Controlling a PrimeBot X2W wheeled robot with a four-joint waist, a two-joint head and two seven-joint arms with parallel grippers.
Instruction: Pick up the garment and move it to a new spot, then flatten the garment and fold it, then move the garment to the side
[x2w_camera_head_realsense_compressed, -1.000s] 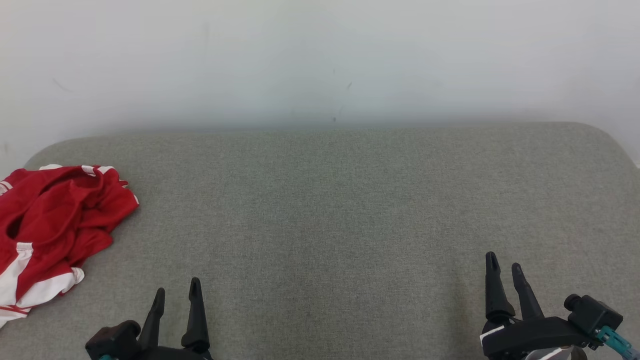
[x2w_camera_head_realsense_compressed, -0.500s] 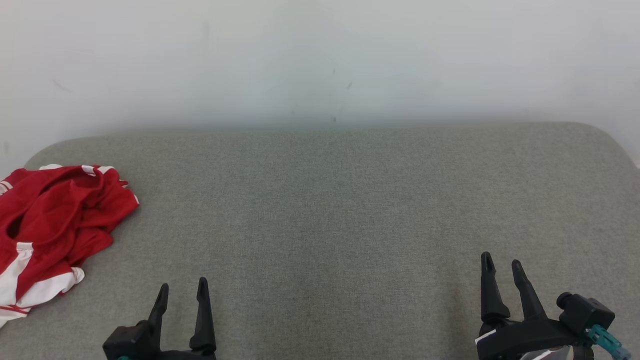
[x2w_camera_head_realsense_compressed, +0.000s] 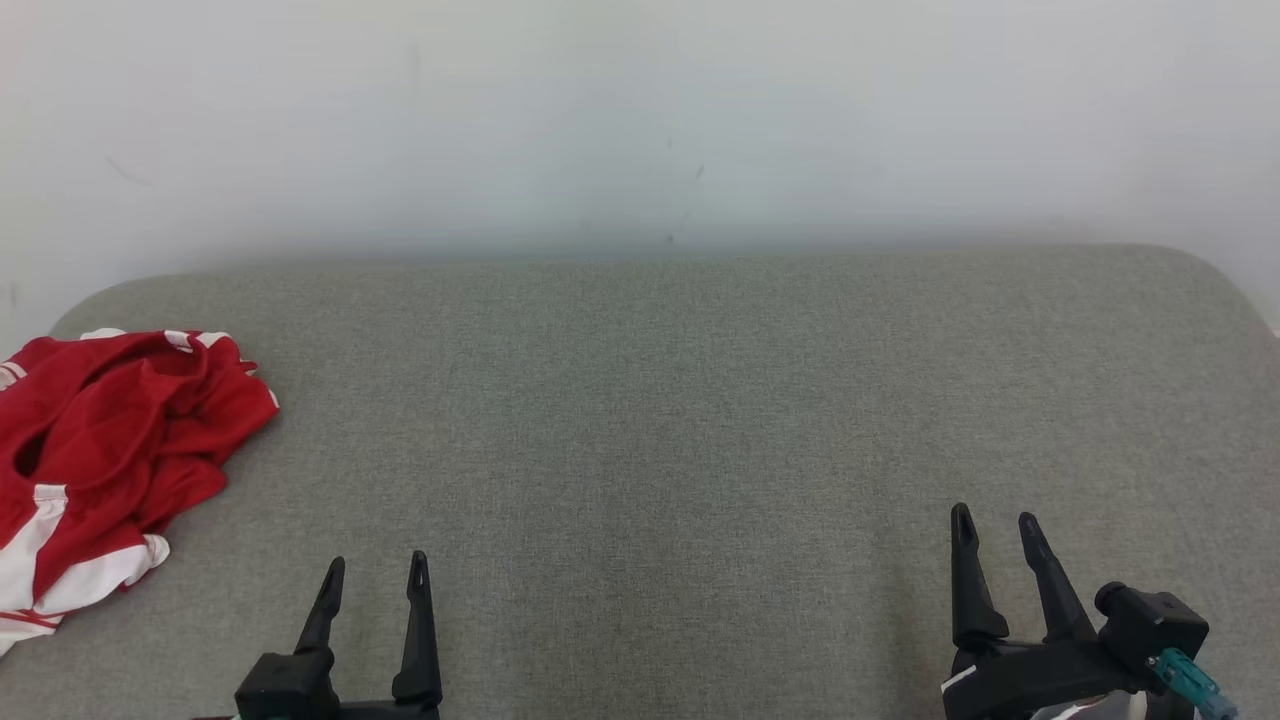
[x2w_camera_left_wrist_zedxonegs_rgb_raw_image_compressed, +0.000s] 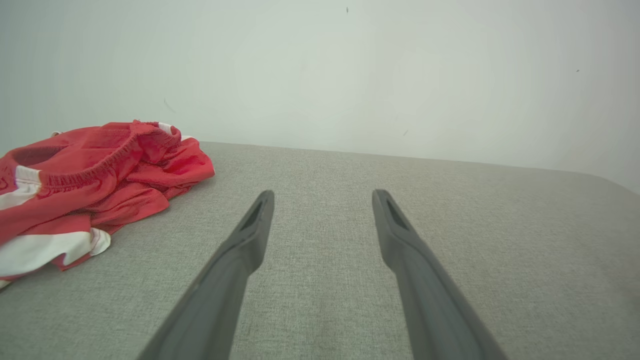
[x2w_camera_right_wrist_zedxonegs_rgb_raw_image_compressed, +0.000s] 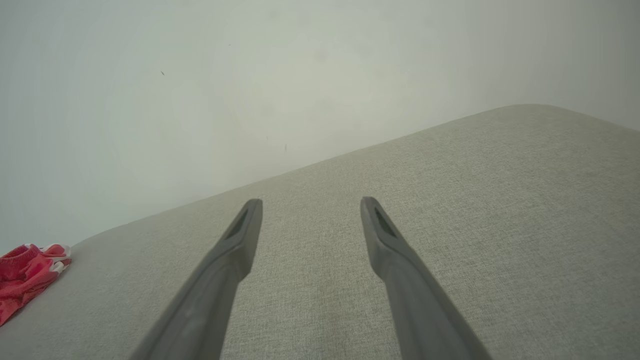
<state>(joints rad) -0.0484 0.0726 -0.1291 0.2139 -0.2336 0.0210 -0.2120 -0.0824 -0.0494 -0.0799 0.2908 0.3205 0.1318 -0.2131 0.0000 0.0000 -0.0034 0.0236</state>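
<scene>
Grey padding (x2w_camera_head_realsense_compressed: 700, 420) holds the bunched garment (x2w_camera_head_realsense_compressed: 110, 440) far left; left gripper (x2w_camera_head_realsense_compressed: 378, 560) and right gripper (x2w_camera_head_realsense_compressed: 995, 513), jaws apart and empty, could pinch a single layer.

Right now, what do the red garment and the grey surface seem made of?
The red garment looks like thin synthetic sports knit, faintly glossy: soft crumples, a gathered elastic band. The grey surface is probably matte woven upholstery: fine flecked weave, rounded corners.

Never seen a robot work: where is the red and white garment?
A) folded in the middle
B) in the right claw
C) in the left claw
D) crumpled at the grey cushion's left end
D: the garment lies bunched on the cushion, far left, apart from the left gripper and right gripper.
</scene>
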